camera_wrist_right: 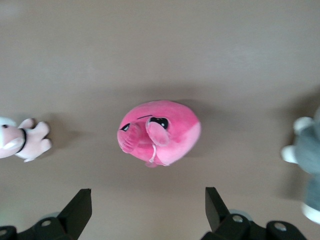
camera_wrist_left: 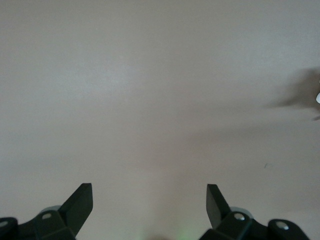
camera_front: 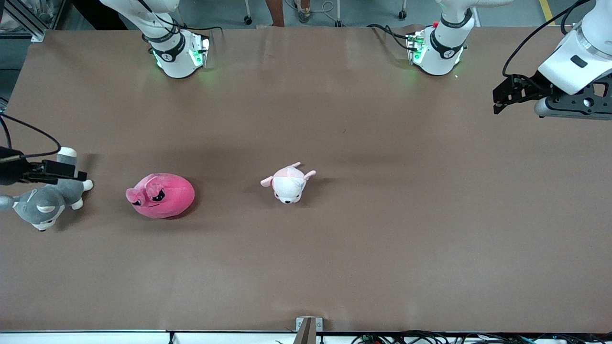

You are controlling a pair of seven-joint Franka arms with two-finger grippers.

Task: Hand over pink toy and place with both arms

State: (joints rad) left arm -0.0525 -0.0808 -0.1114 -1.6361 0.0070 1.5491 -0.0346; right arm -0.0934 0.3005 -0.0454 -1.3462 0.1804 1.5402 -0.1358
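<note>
With the pink toy (camera_wrist_right: pixel 159 132) lying free on the desk (camera_front: pixel 334 248) below the right tool (camera_wrist_right: pixel 147 210), jaws apart, placement seems finished; the left tool (camera_wrist_left: pixel 149 207) waits open, and both probably need only retreat.

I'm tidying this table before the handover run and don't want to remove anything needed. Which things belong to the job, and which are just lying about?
Belongs to the job:
- pink toy, lying on the table
- right claw, open, above the grey-and-white plush dog
- left claw, open, waiting at its own end

Just lying about:
- grey-and-white plush dog
- pale pink-and-white plush
</note>
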